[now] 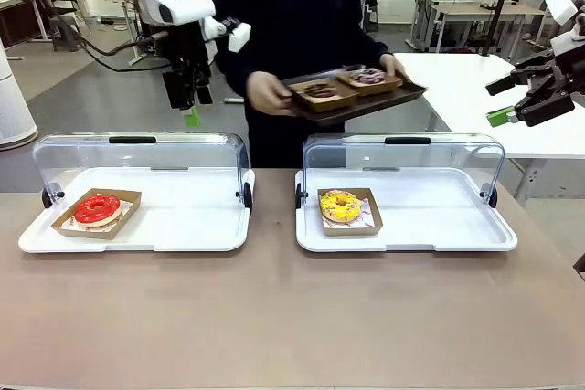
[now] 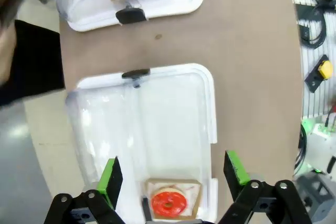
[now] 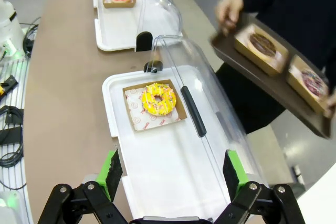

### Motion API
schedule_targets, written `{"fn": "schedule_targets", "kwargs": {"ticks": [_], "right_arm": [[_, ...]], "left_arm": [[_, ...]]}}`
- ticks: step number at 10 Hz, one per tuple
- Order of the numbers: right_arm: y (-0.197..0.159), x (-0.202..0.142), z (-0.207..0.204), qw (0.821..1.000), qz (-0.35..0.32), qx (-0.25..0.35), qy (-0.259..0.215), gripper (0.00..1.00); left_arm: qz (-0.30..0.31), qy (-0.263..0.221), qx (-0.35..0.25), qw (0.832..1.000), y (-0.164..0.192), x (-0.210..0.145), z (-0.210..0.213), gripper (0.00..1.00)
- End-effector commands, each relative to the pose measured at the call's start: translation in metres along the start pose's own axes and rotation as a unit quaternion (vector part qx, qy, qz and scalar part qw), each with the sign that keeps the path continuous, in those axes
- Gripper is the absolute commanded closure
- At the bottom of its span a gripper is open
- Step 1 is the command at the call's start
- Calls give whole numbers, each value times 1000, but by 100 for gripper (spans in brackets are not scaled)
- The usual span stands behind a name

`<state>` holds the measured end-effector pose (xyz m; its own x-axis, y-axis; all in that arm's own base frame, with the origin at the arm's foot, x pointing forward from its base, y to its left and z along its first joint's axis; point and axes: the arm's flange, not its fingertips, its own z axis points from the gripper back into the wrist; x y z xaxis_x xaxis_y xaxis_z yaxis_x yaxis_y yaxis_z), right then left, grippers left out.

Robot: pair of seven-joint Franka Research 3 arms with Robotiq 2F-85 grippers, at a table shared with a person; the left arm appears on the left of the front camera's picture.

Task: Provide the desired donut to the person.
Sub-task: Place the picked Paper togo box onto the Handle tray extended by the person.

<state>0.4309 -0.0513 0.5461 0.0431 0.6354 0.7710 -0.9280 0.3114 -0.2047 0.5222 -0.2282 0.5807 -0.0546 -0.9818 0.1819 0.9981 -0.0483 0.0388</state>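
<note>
The person in a dark navy sweatshirt point(image 1: 302, 6) stands across the table. Yellow-iced donut point(image 1: 340, 205) and red-iced donut point(image 1: 97, 209) lie in cardboard trays

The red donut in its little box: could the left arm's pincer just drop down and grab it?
Probably yes. The red donut sits on the open white tray, its clear lid swung back behind it. The left pincer hangs open above, nothing between.

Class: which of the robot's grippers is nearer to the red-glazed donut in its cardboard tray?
The left gripper: it hangs open above the red-glazed donut in the left case. The right gripper is raised far off, beyond the yellow donut's case.
</note>
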Motion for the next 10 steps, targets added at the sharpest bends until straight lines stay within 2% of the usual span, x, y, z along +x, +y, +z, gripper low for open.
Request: {"fn": "schedule_targets", "kwargs": {"ticks": [1,3,5,7,10], "right_arm": [[0,-2,-1,1000,4,3,-2,0],[0,-2,-1,1000,4,3,-2,0],[0,-2,-1,1000,4,3,-2,0],[0,-2,-1,1000,4,3,-2,0],[0,-2,-1,1000,4,3,-2,0]], "left_arm": [[66,-108,2,992,-76,-103,28,0],[98,-202,28,974,-136,-175,26,0],[154,-250,60,954,-183,-221,9,0],[164,-298,91,936,-218,-260,-7,0],[189,-294,111,931,-229,-290,-11,0]]}}
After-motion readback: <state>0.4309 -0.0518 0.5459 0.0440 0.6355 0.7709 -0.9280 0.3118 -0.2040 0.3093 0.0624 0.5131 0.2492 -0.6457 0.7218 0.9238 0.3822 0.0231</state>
